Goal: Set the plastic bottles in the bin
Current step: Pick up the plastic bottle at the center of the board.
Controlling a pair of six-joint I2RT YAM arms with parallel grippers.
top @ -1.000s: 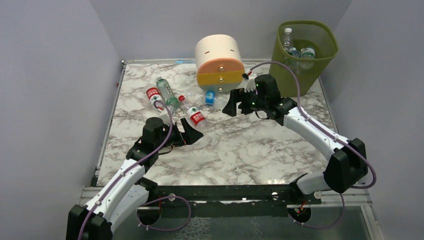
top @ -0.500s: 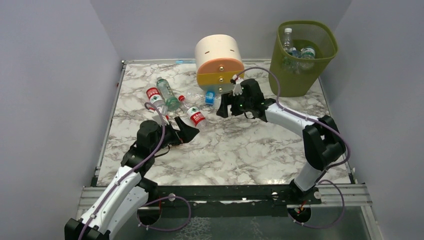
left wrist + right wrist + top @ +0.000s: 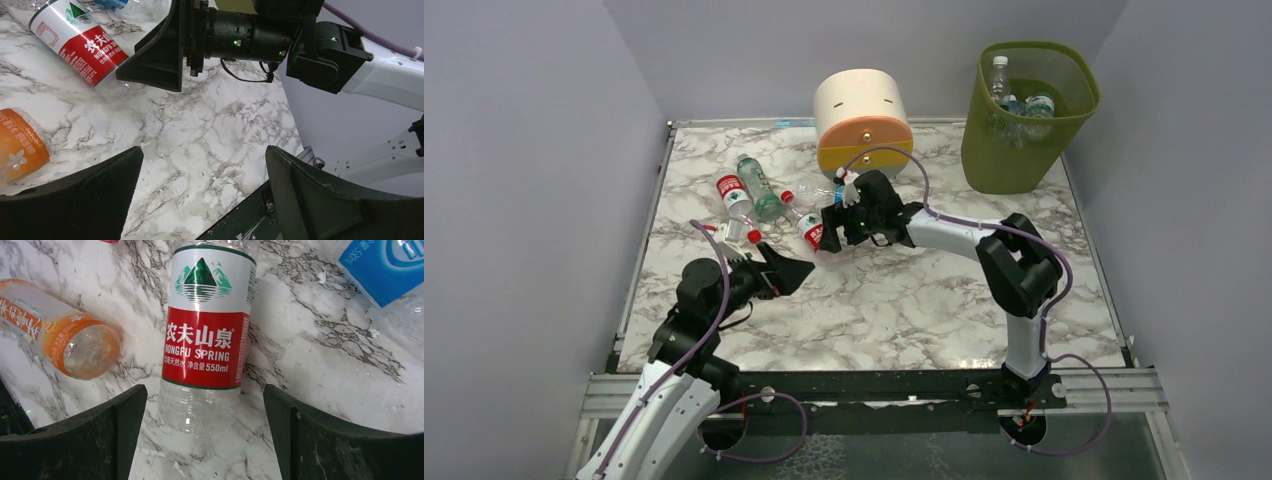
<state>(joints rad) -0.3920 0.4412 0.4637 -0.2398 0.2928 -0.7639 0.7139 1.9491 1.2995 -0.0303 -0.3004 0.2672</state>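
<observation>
Straddling the base of a red-label bottle (image 3: 207,340) on the counter (image 3: 310,340) with the right hand (image 3: 202,395) released, not touching, with the left hand (image 3: 204,152) released nearby and the bin (image 3: 1014,150) well behind the right hand.

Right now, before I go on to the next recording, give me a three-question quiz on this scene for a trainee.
1. True or false: the right gripper has its open jaws on either side of the base of a red-labelled bottle lying on the table.
2. Pick one. The bin holds: A nothing; B a few bottles; C only loose caps.
3. Short answer: is the left gripper holding anything?

Key: 1 true. 2 B. 3 No, it is open and empty above the table.
</observation>
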